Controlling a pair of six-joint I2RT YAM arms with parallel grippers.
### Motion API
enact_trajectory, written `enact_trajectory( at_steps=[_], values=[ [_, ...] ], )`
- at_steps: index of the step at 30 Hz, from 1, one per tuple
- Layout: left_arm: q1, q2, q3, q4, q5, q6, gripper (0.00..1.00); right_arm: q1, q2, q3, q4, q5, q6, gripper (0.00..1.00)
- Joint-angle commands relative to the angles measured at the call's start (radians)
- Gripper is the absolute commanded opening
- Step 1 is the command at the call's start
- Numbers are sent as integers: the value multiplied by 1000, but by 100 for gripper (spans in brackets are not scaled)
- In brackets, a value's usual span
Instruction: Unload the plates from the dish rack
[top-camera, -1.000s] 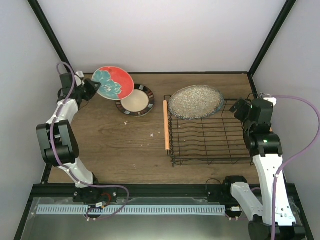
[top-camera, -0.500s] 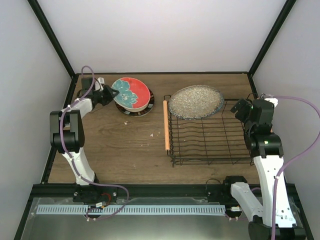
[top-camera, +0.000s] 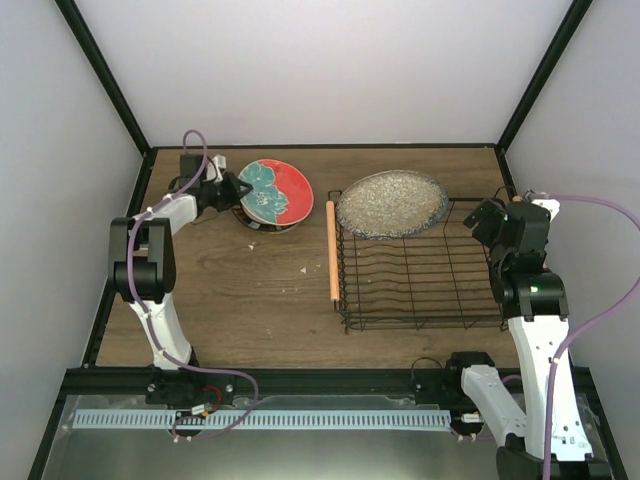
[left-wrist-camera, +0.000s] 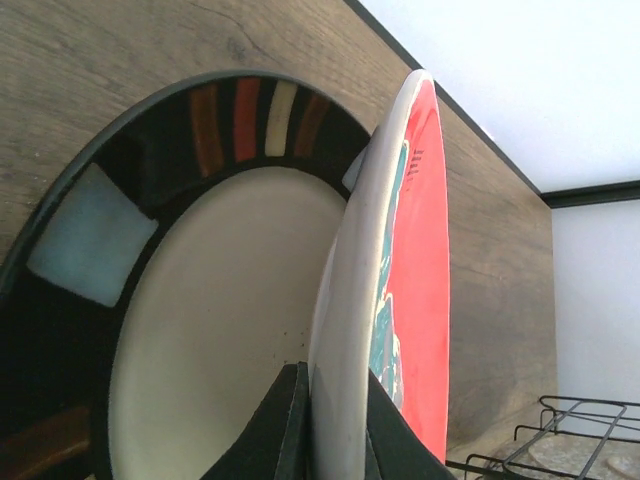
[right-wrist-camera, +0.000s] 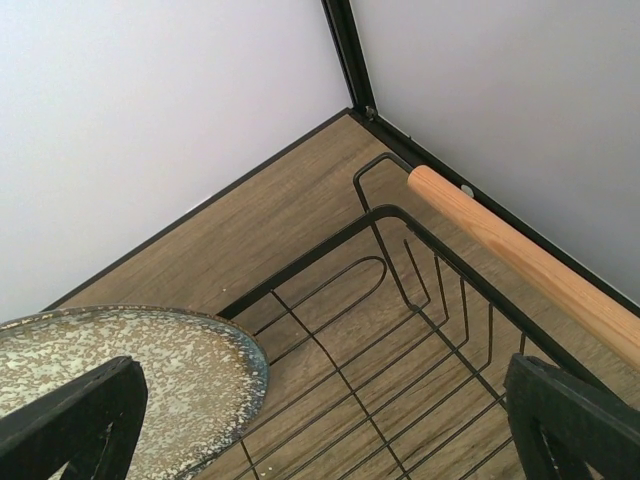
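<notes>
Red plate (top-camera: 283, 190) carries a teal flower. Cream plate (left-wrist-camera: 215, 330) has a black rim with pale blue, orange, red and brown blocks. Grey plate (top-camera: 391, 204) is speckled. Rack (top-camera: 420, 270) is black wire, its handle (top-camera: 331, 250) light wood.

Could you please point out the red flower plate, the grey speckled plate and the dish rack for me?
red flower plate (top-camera: 277, 191): top view, its painted face.
grey speckled plate (top-camera: 390, 204): top view, its centre.
dish rack (top-camera: 416, 273): top view, its slotted base.
</notes>
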Motion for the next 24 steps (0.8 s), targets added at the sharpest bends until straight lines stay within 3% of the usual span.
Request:
enact_trajectory(
  at_steps=[1, 8, 18, 20, 24],
  values=[
    [5, -20, 51, 48, 35, 13, 6, 9, -9, 38, -13, 28, 14, 100],
    [19, -39, 32, 59, 46, -13, 4, 8, -6, 31, -6, 21, 17, 100],
    [40, -34, 4, 32, 39, -4, 9, 8, -8, 32, -8, 26, 16, 100],
    [41, -35, -2, 28, 39, -2, 18, 8, -7, 31, -8, 25, 17, 100],
    [41, -34, -13, 22, 37, 2, 47, 8, -4, 30, -5, 20, 21, 100]
  ],
)
